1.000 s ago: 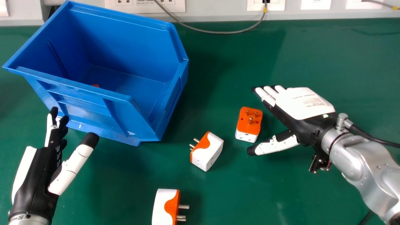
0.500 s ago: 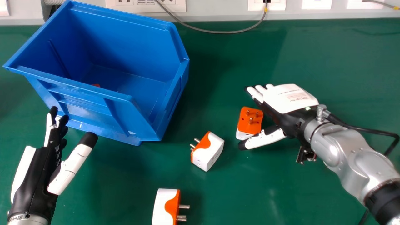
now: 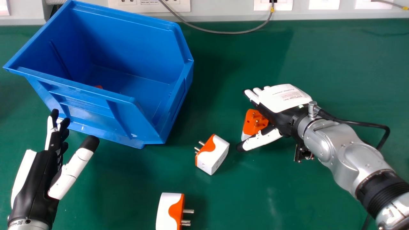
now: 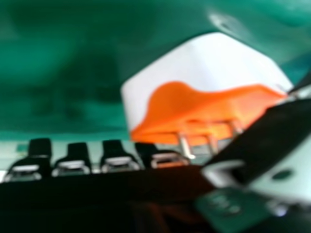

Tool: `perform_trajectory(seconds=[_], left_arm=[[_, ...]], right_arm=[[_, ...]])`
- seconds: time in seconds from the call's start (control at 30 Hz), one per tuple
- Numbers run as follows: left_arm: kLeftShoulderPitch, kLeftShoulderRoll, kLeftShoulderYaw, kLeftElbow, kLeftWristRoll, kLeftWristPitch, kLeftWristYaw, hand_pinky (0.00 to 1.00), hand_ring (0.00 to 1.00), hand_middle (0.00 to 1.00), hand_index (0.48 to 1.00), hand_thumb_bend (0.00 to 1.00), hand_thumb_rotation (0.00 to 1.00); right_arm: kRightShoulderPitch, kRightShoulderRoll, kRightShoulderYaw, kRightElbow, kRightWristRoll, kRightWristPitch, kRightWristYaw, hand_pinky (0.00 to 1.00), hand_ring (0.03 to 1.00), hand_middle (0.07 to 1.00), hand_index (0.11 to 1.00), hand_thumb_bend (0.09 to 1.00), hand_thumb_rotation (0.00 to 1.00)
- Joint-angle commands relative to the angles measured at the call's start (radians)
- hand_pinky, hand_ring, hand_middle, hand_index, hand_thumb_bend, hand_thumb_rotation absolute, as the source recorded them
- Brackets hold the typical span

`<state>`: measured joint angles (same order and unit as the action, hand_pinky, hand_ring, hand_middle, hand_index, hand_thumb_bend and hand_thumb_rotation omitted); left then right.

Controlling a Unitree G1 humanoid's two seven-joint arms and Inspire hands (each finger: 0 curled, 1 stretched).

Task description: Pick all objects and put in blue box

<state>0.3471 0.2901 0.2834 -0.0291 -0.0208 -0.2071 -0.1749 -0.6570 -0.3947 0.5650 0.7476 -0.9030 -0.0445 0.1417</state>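
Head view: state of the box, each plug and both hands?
Blue box: upright, open, orange bit inside.
Right plug: pins up, partly hidden.
Middle plug: on its side, pins leftward.
Near plug: on its side, pins rightward.
Left hand: open, empty.
Right hand: open, at right plug.

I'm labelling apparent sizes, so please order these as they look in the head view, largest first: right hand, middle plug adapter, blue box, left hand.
1. Blue box
2. Left hand
3. Right hand
4. Middle plug adapter
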Motion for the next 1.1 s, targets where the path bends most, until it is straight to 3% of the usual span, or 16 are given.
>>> perform_trajectory(seconds=[0.0,0.33,0.57,0.73,0.87,1.0,1.07], left_arm=[[0.002,0.005,0.011,-0.029,-0.018,-0.007,-0.004,1.0,1.0,1.0,1.0,0.96,0.84],[0.012,0.009,0.015,-0.04,-0.027,-0.005,-0.007,1.0,1.0,1.0,1.0,0.96,0.84],[0.016,0.004,0.017,-0.048,-0.036,0.001,-0.006,1.0,1.0,1.0,1.0,0.97,0.84],[0.027,0.002,0.017,-0.068,-0.032,0.01,-0.003,1.0,1.0,1.0,1.0,0.97,0.84],[0.026,0.003,0.017,-0.064,-0.024,0.006,0.001,1.0,1.0,1.0,1.0,0.97,0.84],[0.029,0.007,0.018,-0.062,-0.028,-0.004,-0.007,1.0,1.0,1.0,1.0,0.97,0.84],[0.029,0.007,0.019,-0.061,-0.029,-0.005,-0.007,1.0,1.0,1.0,1.0,0.96,0.84]], right_arm=[[-0.047,0.0,0.003,0.003,0.003,0.008,0.005,0.94,1.0,1.0,1.0,0.631,0.8],[-0.067,-0.008,0.026,0.011,-0.001,0.011,0.038,0.93,0.992,1.0,1.0,0.622,0.78],[-0.084,-0.004,0.032,0.021,0.003,0.018,0.075,0.92,0.994,1.0,1.0,0.614,0.72],[-0.087,-0.005,0.037,0.017,-0.001,0.019,0.098,0.93,0.995,1.0,1.0,0.615,0.67],[-0.092,0.001,0.04,0.026,0.003,0.023,0.11,0.93,0.993,1.0,1.0,0.61,0.65],[-0.101,0.018,0.034,0.043,0.017,0.041,0.13,0.93,0.993,1.0,1.0,0.599,0.64],[-0.102,0.023,0.03,0.042,0.025,0.049,0.138,0.92,0.989,1.0,0.999,0.575,0.58]])
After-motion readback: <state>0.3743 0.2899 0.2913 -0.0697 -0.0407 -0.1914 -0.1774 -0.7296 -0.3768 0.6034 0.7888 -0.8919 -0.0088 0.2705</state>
